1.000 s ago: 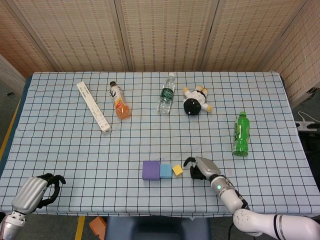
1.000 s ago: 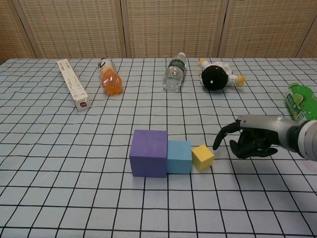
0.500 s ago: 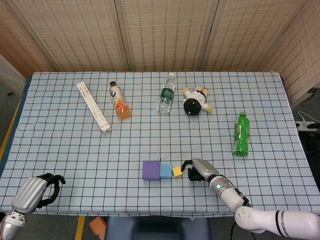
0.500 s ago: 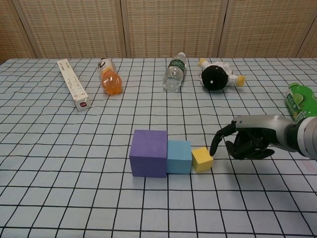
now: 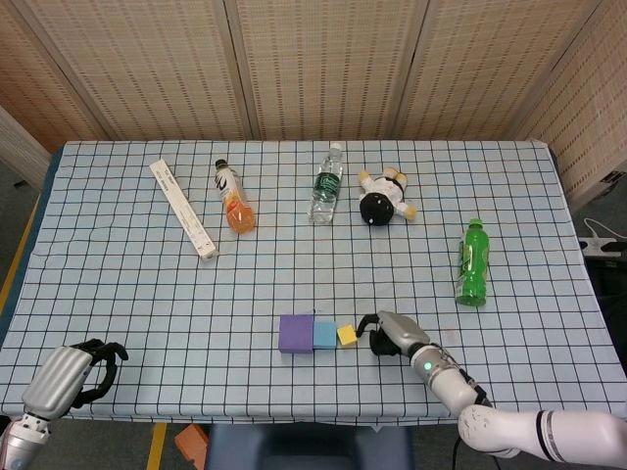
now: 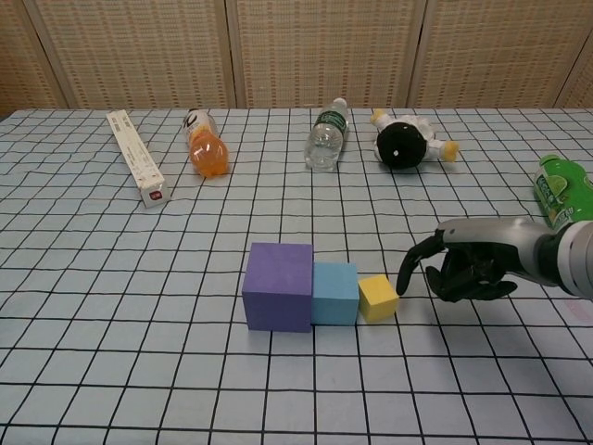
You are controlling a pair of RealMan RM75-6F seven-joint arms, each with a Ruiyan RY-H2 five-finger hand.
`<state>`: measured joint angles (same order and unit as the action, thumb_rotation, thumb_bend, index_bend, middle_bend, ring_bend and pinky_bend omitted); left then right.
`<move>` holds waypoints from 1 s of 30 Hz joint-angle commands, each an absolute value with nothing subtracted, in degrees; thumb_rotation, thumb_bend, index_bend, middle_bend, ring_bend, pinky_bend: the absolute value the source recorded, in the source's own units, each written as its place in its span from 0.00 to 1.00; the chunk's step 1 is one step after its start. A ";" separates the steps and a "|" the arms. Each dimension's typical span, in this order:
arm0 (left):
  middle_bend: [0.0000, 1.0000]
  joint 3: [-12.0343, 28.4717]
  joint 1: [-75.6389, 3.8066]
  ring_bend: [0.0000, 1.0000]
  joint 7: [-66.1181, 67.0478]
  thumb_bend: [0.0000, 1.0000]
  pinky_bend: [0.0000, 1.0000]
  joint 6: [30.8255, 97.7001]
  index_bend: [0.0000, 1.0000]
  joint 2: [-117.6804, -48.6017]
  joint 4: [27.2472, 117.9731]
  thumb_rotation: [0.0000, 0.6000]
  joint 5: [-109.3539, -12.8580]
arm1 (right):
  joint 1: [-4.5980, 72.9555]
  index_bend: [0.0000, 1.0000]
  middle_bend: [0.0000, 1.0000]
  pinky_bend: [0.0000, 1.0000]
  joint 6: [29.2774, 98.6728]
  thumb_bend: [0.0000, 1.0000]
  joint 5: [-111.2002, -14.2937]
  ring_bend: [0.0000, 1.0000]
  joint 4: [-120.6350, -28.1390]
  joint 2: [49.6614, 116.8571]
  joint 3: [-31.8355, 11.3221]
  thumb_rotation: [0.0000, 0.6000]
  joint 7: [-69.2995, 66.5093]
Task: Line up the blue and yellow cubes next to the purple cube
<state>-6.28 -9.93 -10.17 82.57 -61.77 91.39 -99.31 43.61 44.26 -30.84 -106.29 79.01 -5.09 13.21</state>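
The purple cube (image 5: 296,333) (image 6: 278,286) sits near the table's front edge. The smaller blue cube (image 5: 325,336) (image 6: 334,293) stands against its right side. The still smaller yellow cube (image 5: 347,336) (image 6: 378,297) is against the blue one, so the three form a row. My right hand (image 5: 389,335) (image 6: 466,269) hovers low over the table just right of the yellow cube, holding nothing. Its fingers are curled in, and one fingertip (image 6: 405,284) reaches down to the cube's right face; whether it touches is unclear. My left hand (image 5: 76,371) hangs curled at the front left corner, seen only in the head view.
A long white box (image 5: 183,209) (image 6: 136,168), an orange bottle (image 5: 235,200) (image 6: 206,145), a clear bottle (image 5: 327,185) (image 6: 326,135) and a black-and-white plush toy (image 5: 383,200) (image 6: 408,143) lie along the back. A green bottle (image 5: 472,260) (image 6: 562,191) lies at the right.
My right hand moved left and its fingertip pushed the skewed yellow cube a little straighter against the blue cube, then eased slightly back to the right. The left hand has not moved.
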 commanded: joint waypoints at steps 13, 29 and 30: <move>0.60 -6.21 -9.83 0.46 -10.66 0.57 0.61 82.96 0.47 -61.73 91.28 1.00 -99.36 | 45.85 0.42 1.00 1.00 43.25 0.78 -29.68 0.93 -103.86 81.27 -3.07 1.00 12.14; 0.60 -6.23 -9.84 0.46 -10.67 0.58 0.61 82.81 0.47 -61.62 91.50 1.00 -99.25 | 45.89 0.42 1.00 1.00 42.67 0.78 -32.13 0.93 -102.53 81.96 -2.58 1.00 9.58; 0.60 -6.23 -9.84 0.46 -10.66 0.57 0.61 82.80 0.47 -61.62 91.49 1.00 -99.24 | 45.89 0.42 1.00 1.00 42.68 0.78 -32.20 0.93 -102.47 81.95 -2.55 1.00 9.49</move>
